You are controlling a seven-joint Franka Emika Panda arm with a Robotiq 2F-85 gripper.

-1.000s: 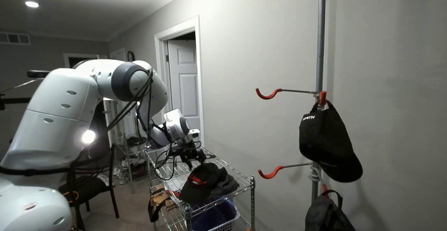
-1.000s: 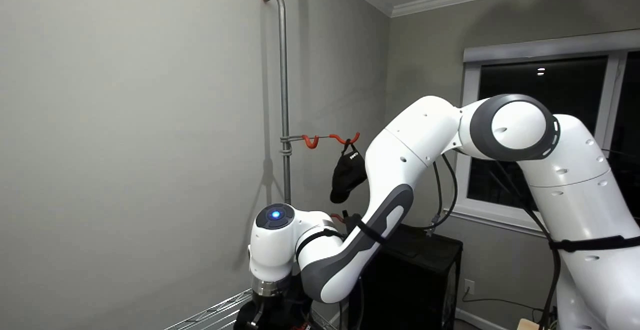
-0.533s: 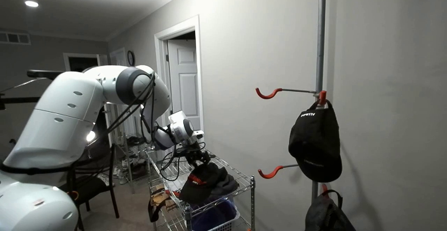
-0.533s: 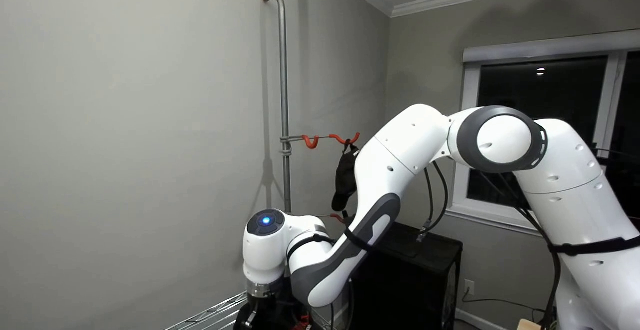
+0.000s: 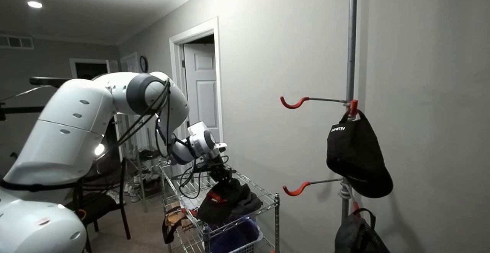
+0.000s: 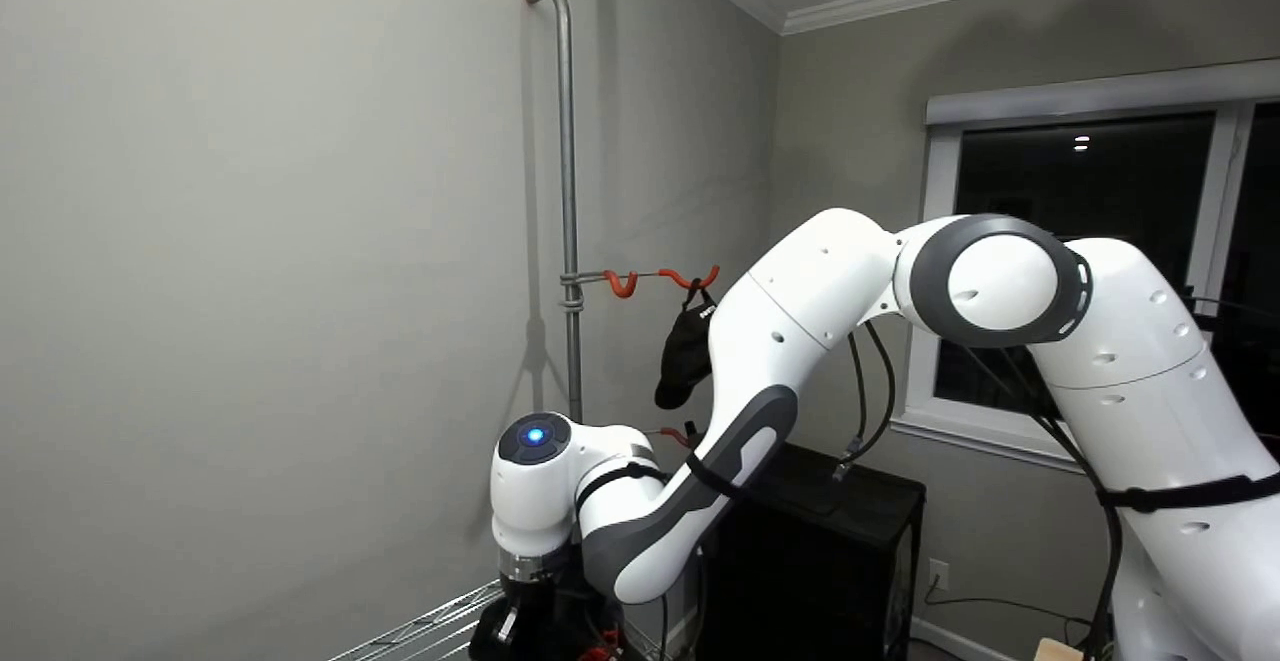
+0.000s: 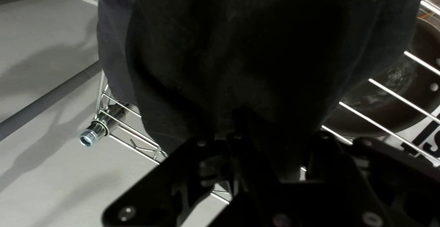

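A: Change over the last second?
B: The hand (image 5: 226,179) has shifted to the top of the cap (image 5: 217,203), its fingers drawn nearer together. The cap lies directly below the hand, in the same position. Well apart from the hand, the hanging cap (image 5: 356,153) swung round on its red hook (image 5: 353,106) and faces much as it did.
A: Grip?
B: Cannot be told. In the wrist view, dark fingers and dark cloth merge.
A: Surface and room?
B: A wire shelf (image 5: 276,213) below the hand. In exterior views, a door (image 5: 206,88) stands beyond the hand and a window (image 6: 1085,271) well apart from it.
A: Other articles, obstructions?
B: Grey cloth (image 5: 248,204) rests against the cap, near the hand. A basket (image 5: 250,247) sits lower than the hand, beneath the shelf. The pole (image 5: 351,46) is well apart from the hand. In an exterior view the arm (image 6: 770,321) partly covers the hanging cap.
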